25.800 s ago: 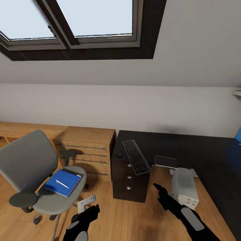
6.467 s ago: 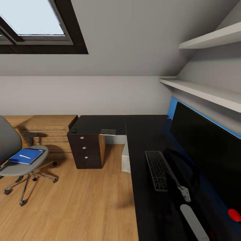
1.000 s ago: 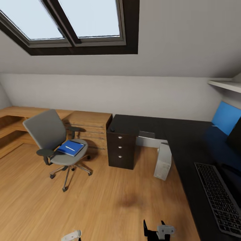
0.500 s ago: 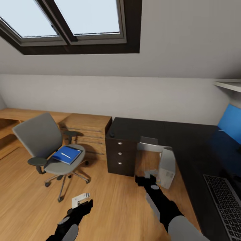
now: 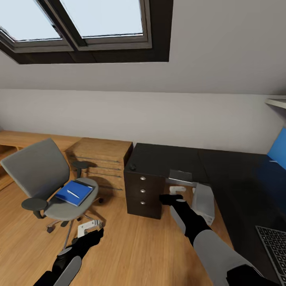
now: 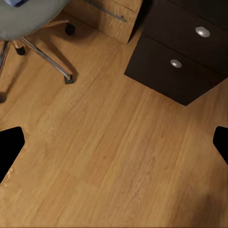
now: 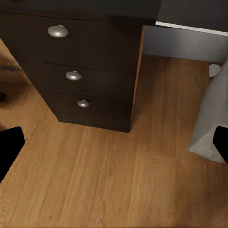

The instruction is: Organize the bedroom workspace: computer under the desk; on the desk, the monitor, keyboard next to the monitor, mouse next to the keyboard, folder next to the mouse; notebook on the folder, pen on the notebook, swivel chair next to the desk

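The desk [image 5: 222,167], glossy black and L-shaped, ran from the middle of the head view out toward 3 o'clock, its dark drawer unit [image 5: 143,194] with three silver knobs at the near end. The small dark mouse [image 5: 132,167] was seen on the desk corner above the drawers. The light grey computer [image 5: 203,201] stood upright on the floor under the desk, just beside the drawer unit at 3 o'clock of it. A corner of the dark keyboard [image 5: 275,247] lay on the desktop toward 4 o'clock. The grey swivel chair [image 5: 43,182] stood well apart from the desk toward 9 o'clock, the blue folder [image 5: 74,193] flat on its seat with the thin white pen [image 5: 72,193] on top.
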Motion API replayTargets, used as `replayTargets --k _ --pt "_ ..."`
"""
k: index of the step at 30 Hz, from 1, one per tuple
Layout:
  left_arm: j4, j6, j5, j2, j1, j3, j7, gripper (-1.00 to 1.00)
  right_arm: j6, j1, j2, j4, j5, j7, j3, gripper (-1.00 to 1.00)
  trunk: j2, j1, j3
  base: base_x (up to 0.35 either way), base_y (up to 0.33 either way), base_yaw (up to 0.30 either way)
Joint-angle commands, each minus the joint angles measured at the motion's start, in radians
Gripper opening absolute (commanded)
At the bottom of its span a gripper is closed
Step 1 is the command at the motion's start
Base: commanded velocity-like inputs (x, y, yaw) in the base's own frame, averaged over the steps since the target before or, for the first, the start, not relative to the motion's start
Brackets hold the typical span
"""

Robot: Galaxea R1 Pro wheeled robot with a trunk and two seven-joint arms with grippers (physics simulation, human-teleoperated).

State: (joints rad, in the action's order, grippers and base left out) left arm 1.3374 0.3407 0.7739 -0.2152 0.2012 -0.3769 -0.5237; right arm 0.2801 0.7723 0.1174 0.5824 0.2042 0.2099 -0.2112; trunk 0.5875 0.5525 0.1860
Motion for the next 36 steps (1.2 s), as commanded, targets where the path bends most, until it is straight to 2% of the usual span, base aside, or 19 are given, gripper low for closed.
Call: replayTargets --k 1,6,10,14,20,22,28,36 --pt "0.001 0.001 0.008 -0.003 0.001 -0.003 -0.009 1.00 0.004 0.001 -0.001 0.002 0.013 0.010 -0.006 1.00 0.002 0.001 0.002 0.325 0.000 0.171" --pt "0.000 0.000 0.008 -0.006 0.001 -0.005 -0.010 1.00 0.002 0.001 -0.001 0.003 0.017 0.012 -0.007 1.00 0.002 0.001 0.002 0.203 0.000 0.243" --pt "-0.001 -0.004 0.002 -0.006 0.001 -0.033 -0.011 1.00 -0.001 0.001 -0.002 0.002 0.015 0.013 -0.007 1.00 0.002 0.001 0.002 0.083 0.000 0.272" --pt "-0.001 -0.005 0.001 -0.006 0.001 -0.036 -0.015 1.00 -0.004 -0.001 0.000 0.000 0.014 0.007 -0.012 1.00 0.002 0.001 0.002 0.297 0.000 0.250" --pt "-0.001 -0.005 0.002 0.000 0.001 -0.037 -0.038 1.00 -0.005 -0.020 0.001 -0.003 0.014 0.001 -0.017 1.00 0.002 0.001 0.002 0.328 0.000 0.041" --pt "-0.001 -0.005 0.003 0.000 0.001 -0.038 -0.039 1.00 -0.005 -0.028 0.002 -0.003 0.013 0.000 -0.033 1.00 0.002 0.001 0.002 0.328 0.000 0.003" --pt "-0.001 -0.005 0.004 0.001 0.001 -0.039 -0.039 1.00 -0.008 -0.035 0.003 0.001 0.020 -0.008 -0.127 1.00 0.002 0.001 0.002 0.328 0.000 0.001" --pt "-0.001 -0.005 0.004 0.000 0.001 -0.039 -0.039 1.00 -0.013 -0.036 0.012 0.002 0.024 -0.013 -0.138 1.00 0.002 0.001 0.002 0.328 0.000 0.000"
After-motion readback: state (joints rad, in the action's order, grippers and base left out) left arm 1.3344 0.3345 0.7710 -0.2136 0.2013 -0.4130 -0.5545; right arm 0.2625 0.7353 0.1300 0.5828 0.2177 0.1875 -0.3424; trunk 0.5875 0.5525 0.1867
